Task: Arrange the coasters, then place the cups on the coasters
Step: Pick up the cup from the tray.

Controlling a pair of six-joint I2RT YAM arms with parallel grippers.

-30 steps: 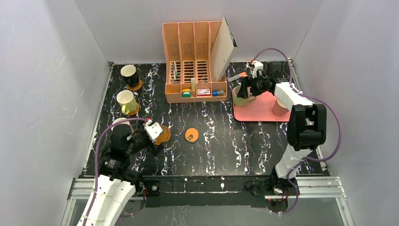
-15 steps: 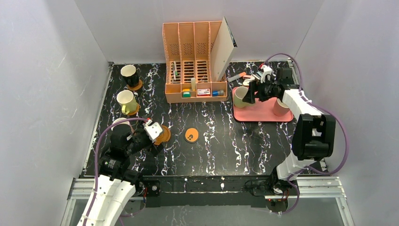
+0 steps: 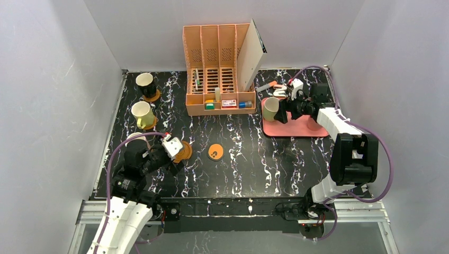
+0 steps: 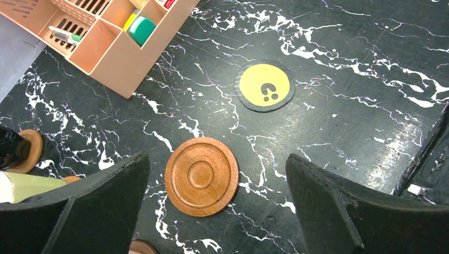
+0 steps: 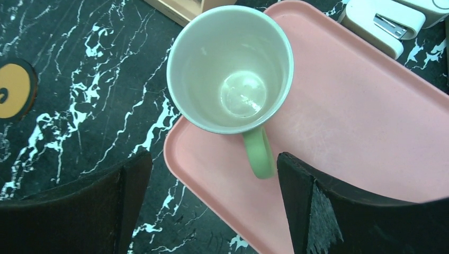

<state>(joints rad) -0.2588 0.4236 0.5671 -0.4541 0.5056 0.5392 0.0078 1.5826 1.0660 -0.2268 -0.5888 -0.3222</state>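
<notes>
The olive green cup [image 3: 271, 108] [image 5: 230, 69] stands upright at the left corner of the pink tray [image 3: 296, 128] [image 5: 349, 106]. My right gripper [image 3: 281, 110] [image 5: 214, 156] is open just right of it, and the cup's handle [image 5: 259, 153] lies between the jaws near the right finger. My left gripper [image 3: 176, 157] [image 4: 216, 159] hangs open above the ringed wooden coaster [image 3: 184, 152] [image 4: 201, 176]. The orange coaster with dark marks [image 3: 215, 152] [image 4: 265, 87] lies bare beside it. The black cup [image 3: 145, 82] and the yellow cup [image 3: 142, 112] each stand on a coaster at the left. The left arm largely hides the white cup [image 3: 133, 137].
An orange desk organizer [image 3: 219, 69] [image 4: 100, 42] with a white board leaning on it stands at the back middle. A white stapler [image 5: 384, 24] and small items lie behind the tray. Grey walls close in the left, back and right sides.
My right gripper has drawn back to the right off the green cup, so the cup now shows whole. The left arm has not moved.
</notes>
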